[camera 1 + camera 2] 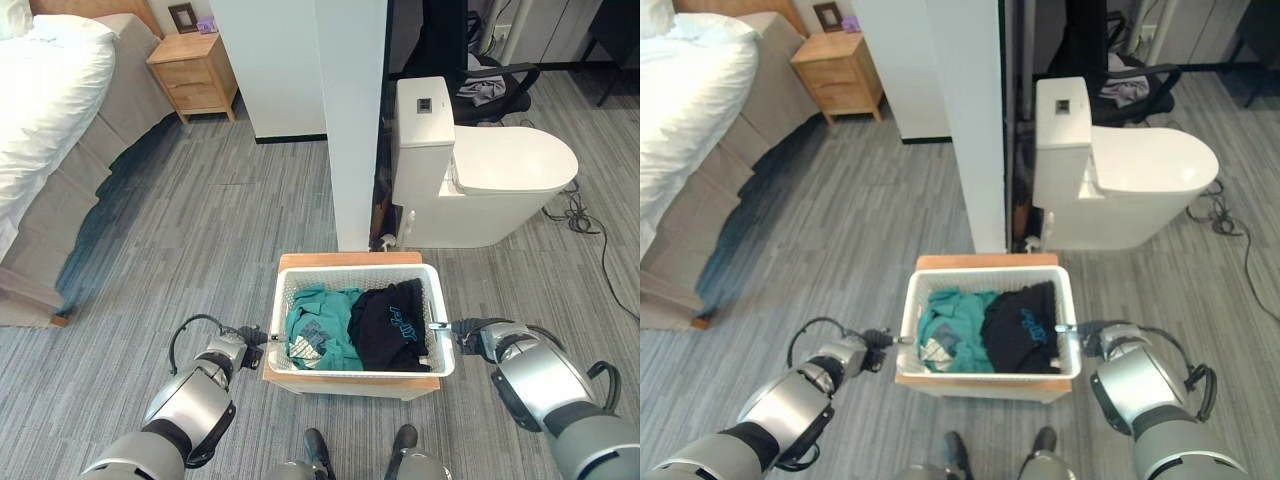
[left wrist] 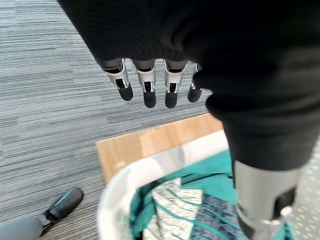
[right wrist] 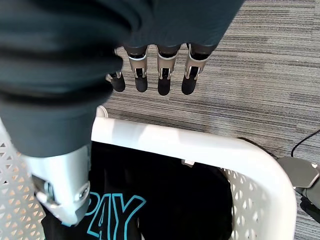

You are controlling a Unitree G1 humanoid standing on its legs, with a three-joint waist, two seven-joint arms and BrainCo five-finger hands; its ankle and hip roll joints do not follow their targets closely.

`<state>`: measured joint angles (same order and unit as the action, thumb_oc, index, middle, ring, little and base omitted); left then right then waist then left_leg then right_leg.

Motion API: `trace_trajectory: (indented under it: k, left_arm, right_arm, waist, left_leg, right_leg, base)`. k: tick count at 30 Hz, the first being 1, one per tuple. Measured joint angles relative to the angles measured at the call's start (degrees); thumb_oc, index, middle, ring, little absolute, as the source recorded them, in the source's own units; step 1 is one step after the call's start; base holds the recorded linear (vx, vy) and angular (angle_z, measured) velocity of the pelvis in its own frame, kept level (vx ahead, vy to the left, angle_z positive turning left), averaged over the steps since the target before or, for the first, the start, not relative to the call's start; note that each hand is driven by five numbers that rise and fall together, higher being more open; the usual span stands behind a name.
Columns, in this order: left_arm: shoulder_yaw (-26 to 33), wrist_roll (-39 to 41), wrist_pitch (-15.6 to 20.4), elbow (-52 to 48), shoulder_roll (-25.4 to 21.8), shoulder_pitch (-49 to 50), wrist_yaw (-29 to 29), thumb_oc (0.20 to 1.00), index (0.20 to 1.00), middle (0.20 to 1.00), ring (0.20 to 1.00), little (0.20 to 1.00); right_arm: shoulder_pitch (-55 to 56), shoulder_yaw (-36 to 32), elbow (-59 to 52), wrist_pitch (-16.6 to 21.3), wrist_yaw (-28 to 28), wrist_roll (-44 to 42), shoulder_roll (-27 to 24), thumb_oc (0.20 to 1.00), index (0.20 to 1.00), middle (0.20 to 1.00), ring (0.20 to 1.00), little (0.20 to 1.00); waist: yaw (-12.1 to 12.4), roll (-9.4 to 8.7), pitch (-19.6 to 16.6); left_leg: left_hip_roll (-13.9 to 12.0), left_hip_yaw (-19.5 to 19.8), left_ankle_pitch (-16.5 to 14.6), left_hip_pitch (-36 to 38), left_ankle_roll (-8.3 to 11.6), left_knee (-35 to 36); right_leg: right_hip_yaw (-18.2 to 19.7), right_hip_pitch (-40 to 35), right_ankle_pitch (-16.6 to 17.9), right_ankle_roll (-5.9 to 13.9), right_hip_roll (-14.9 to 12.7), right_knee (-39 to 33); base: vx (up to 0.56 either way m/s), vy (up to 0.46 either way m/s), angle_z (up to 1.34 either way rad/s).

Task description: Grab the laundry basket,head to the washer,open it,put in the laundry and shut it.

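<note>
Flanking the laundry basket [image 1: 358, 368], its long axis running between my 2 hands.
Left hand [image 1: 232, 349] and right hand [image 1: 478, 335] sit at opposite short ends, fingers straight and gripping nothing.

Head pair looking down, wrist views close — all share basket [image 1: 355, 370]

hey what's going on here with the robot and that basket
The robot is bringing a robot hand to each side of a white laundry basket that sits on a low wooden stand on the floor. Its left robot hand is at the basket's left rim and its right robot hand at the right rim, fingers straight. A teal garment and a black garment lie inside. A toilet stands behind.
</note>
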<state>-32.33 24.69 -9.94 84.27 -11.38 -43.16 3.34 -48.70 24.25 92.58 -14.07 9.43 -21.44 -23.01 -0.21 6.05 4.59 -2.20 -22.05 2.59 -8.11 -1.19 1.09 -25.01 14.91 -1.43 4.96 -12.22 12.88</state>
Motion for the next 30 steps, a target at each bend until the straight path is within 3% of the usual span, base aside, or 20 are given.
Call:
trace_trajectory:
  k: [12,20,30]
  left_arm:
    - [0.0,0.0,1.8,0.0,-0.1,0.0,-0.8,1.000,1.000,1.000,1.000,1.000]
    - [0.0,-1.0,1.8,0.1,-0.9,0.0,-0.9,1.000,1.000,1.000,1.000,1.000]
    - [0.0,-1.1,2.4,-0.4,-2.1,-4.1,-3.6,1.000,1.000,1.000,1.000,1.000]
  right_arm:
    - [0.7,0.0,-2.3,1.6,-1.7,-3.2,0.8,1.000,1.000,1.000,1.000,1.000]
    - [1.5,0.3,-6.0,1.9,-1.7,-3.7,0.9,1.000,1.000,1.000,1.000,1.000]
    - [1.1,2.9,-11.9,2.7,-1.8,-6.0,4.4,1.000,1.000,1.000,1.000,1.000]
  waist:
    - [-0.8,-2.24,0.2]
    - [-1.0,-2.79,0.4]
    - [-2.3,-4.07,1.7]
  left_leg:
    - [-0.2,-0.8,0.0,-1.1,0.00,0.0]
    - [-0.2,-0.9,0.0,-1.4,0.00,0.1]
    - [-0.3,-2.9,0.0,-2.2,-0.01,0.5]
  right_leg:
    - [1.0,1.7,0.2,-0.15,0.4,-0.1]
    - [1.0,1.9,0.2,-0.16,0.4,-0.3]
    - [2.7,3.0,2.2,-0.45,1.2,-2.7]
  base:
    - [0.00,0.002,-0.04]
    - [0.01,0.003,0.00]
    - [0.00,0.005,-0.10]
